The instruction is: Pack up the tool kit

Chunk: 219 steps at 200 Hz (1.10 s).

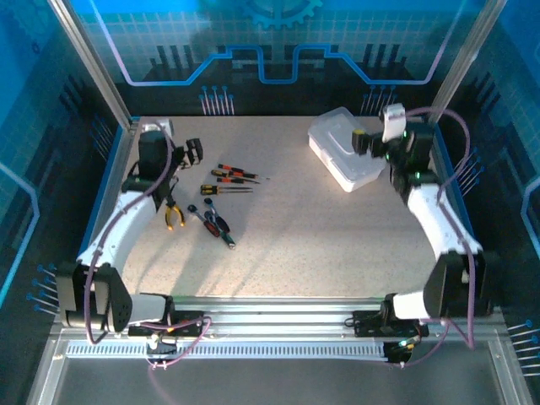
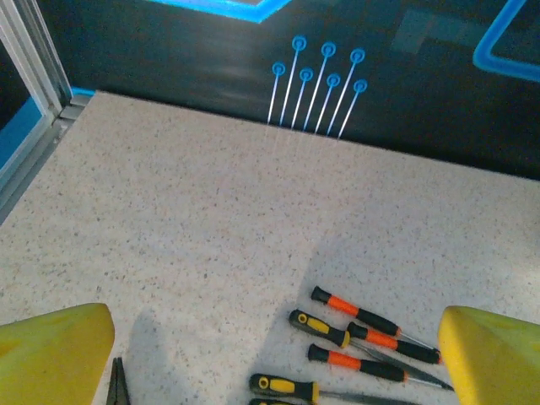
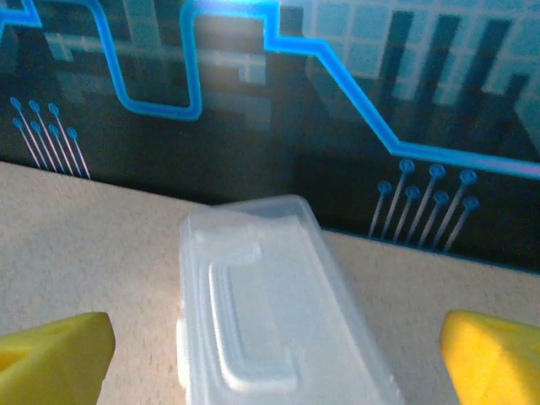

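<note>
Orange and yellow handled screwdrivers (image 1: 229, 178) and pliers (image 1: 174, 216) lie loose on the table (image 1: 321, 245) below the left jaws, wide open and empty. The right jaws, equally open and empty, hover at the closed clear case (image 1: 344, 153); its lid should open first.

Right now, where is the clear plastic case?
In the top view the clear case lies on the far right of the table, next to the right tool; the screwdrivers lie apart on the left.
</note>
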{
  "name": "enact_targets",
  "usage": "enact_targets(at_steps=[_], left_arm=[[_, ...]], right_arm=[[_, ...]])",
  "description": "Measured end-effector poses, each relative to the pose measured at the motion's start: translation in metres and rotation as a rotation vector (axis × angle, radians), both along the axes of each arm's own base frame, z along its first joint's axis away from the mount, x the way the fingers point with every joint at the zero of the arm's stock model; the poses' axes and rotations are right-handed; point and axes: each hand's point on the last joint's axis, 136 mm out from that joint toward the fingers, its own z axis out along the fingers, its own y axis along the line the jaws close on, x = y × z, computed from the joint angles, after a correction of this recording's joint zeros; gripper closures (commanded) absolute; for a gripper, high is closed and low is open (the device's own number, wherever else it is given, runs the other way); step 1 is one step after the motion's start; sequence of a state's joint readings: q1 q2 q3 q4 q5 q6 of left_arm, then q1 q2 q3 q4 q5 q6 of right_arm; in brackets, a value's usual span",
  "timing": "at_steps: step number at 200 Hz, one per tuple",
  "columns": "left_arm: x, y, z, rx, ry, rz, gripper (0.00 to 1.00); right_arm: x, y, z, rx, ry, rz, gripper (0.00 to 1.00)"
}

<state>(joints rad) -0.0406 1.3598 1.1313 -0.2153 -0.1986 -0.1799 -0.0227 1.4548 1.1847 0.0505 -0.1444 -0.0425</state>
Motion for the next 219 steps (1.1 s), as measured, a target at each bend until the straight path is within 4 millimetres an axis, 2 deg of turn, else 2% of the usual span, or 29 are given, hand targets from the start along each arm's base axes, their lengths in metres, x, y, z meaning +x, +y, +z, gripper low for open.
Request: enact_targets(at_steps=[15,26,36,53,71,102,140,166,194,219], left_arm=[[0.007,-0.004,-0.009,-0.008,0.104,-0.011,0.01],[0.005,-0.009,-0.028,-0.011,0.189,-0.023,0.01],[-0.006,-0.015,-0.049,-0.019,0.285,-0.041,0.01],[-0.023,-0.023,-0.070,-0.032,0.390,-0.060,0.01],[-0.033,-0.025,-0.076,-0.040,0.435,-0.070,0.01],[-0.047,-0.026,-0.080,-0.048,0.468,-0.079,0.01],[-0.053,-0.030,-0.080,-0.065,0.475,-0.091,0.01],[-0.054,-0.032,-0.082,-0.076,0.479,-0.099,0.01],[-0.054,-0.034,-0.082,-0.081,0.479,-0.107,0.01],[-0.053,-0.040,-0.081,-0.079,0.471,-0.123,0.01]], right_arm=[[0.035,0.003,-0.002,-0.001,0.070,0.052,0.00],[0.056,0.005,-0.008,-0.002,0.122,0.089,0.00],[0.076,0.005,-0.021,-0.006,0.175,0.122,0.00],[0.097,0.004,-0.046,-0.012,0.260,0.165,0.00],[0.107,0.001,-0.076,-0.013,0.350,0.199,0.00],[0.103,-0.008,-0.116,0.008,0.474,0.232,0.00],[0.093,-0.012,-0.143,0.045,0.544,0.249,0.00],[0.080,-0.010,-0.172,0.072,0.602,0.245,0.00],[0.074,-0.013,-0.172,0.089,0.588,0.199,0.00],[0.053,-0.011,-0.172,0.096,0.596,0.108,0.00]])
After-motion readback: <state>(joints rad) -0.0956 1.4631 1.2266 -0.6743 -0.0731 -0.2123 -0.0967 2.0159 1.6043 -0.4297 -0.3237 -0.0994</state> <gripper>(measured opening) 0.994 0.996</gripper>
